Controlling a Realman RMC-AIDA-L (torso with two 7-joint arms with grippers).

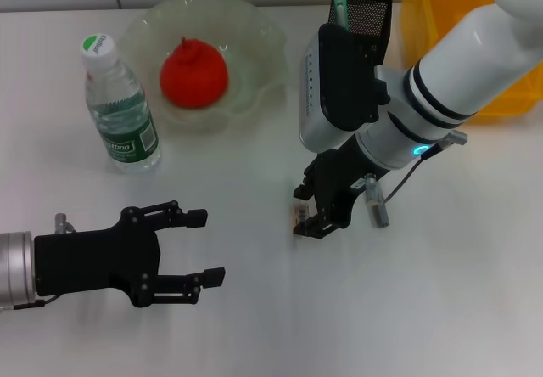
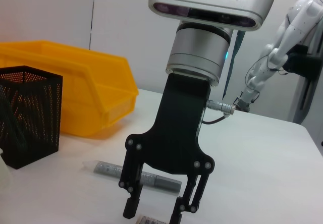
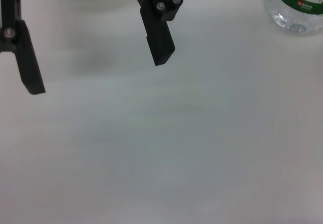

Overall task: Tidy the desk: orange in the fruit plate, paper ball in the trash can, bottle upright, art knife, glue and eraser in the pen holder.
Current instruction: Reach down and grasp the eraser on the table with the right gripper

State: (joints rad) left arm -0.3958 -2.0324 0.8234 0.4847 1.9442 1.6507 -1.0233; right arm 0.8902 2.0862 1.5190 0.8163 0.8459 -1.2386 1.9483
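The step in hand looked like the eraser pick-up, w/ the right arm doing the work. The right tool (image 1: pixel 316 216) was down at the white bench (image 1: pixel 254 326), fingers spread apart and holding nothing. The eraser (image 1: pixel 300 214), a tiny tan block, lay on the bench right at those fingertips. In the left wrist view its barcode edge (image 2: pixel 151 220) showed just between the two open fingers, low at the picture's edge; contact w/ either finger couldn't be told.

Judgement: next the fingers would need to close squarely on the block, then lift and carry it to the pen holder (image 1: pixel 366 14), beyond the eraser, near the yellow trash can (image 1: pixel 424 12). The block is small, so a slight offset could push it aside.

The grey glue (image 1: pixel 374 205) lay flat on the bench just beside the eraser, on the trash-can side, apart from the tool. The mint-green art knife (image 1: pixel 339 3) stood in the pen holder. Well away from the eraser, the orange (image 1: pixel 193 75) sat in the fruit plate (image 1: pixel 263 37) and the bottle (image 1: pixel 120 109) stood upright beside it.

The left tool (image 1: pixel 197 245) hung idle and open, empty, near the bench's front edge, well apart from the eraser.
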